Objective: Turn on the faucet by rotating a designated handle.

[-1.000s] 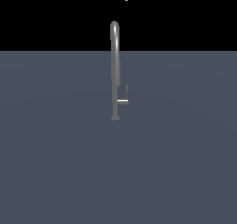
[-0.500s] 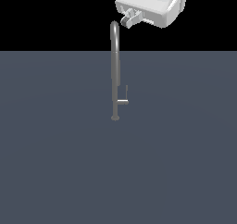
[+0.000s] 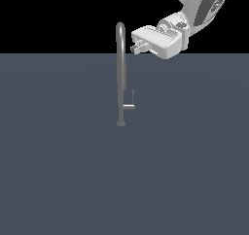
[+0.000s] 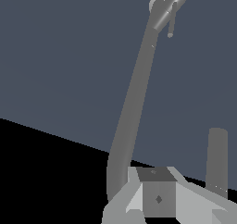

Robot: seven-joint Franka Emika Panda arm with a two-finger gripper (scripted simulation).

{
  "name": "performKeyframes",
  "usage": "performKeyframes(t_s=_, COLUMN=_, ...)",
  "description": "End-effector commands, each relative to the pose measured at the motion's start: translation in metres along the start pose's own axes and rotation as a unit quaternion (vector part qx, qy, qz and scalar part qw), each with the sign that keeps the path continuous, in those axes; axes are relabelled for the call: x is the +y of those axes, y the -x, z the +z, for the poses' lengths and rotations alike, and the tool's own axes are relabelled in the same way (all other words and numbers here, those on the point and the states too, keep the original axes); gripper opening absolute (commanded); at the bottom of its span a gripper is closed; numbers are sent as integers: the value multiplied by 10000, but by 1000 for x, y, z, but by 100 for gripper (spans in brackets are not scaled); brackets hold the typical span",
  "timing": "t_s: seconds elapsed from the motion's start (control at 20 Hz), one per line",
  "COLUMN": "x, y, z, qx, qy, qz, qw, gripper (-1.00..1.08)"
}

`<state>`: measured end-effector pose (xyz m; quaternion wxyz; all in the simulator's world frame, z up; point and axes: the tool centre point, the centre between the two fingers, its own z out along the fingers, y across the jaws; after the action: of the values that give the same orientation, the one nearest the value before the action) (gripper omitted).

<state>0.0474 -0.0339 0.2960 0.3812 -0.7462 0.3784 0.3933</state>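
The faucet [image 3: 120, 74] is a tall thin grey pipe with a gooseneck top, standing on a small round base on the dark grey surface. The handle [image 3: 130, 103], a small L-shaped lever, sticks out low on the pipe toward the exterior view's right. My gripper [image 3: 137, 45] hangs high up, just right of the gooseneck top and well above the handle, touching nothing. Its fingers look closed together and empty. In the wrist view the pipe [image 4: 134, 107] runs away from the gripper [image 4: 158, 195] down to the handle [image 4: 170, 15].
The flat dark grey surface [image 3: 58, 171] spreads all round the faucet's base. The gooseneck's spout end [image 4: 216, 158] stands close beside my gripper in the wrist view. The white arm [image 3: 199, 6] comes in from the exterior view's upper right.
My gripper has come down from the top edge and moved slightly toward the exterior view's right, ending beside the gooseneck top. The faucet and handle have not moved.
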Motion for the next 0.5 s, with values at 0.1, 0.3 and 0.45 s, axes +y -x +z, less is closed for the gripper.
performKeyframes(t_s=0.1, x=-3, y=-39, z=6, qx=-477, qy=-435, qz=449, qw=9969, gripper=-100)
performKeyframes(t_s=0.3, x=-3, y=-73, z=15, qx=-896, qy=-824, qz=855, qw=9889, gripper=-100)
performKeyframes(t_s=0.45, x=-2, y=-95, z=23, qx=-1171, qy=-1081, qz=1124, qw=9808, gripper=-100)
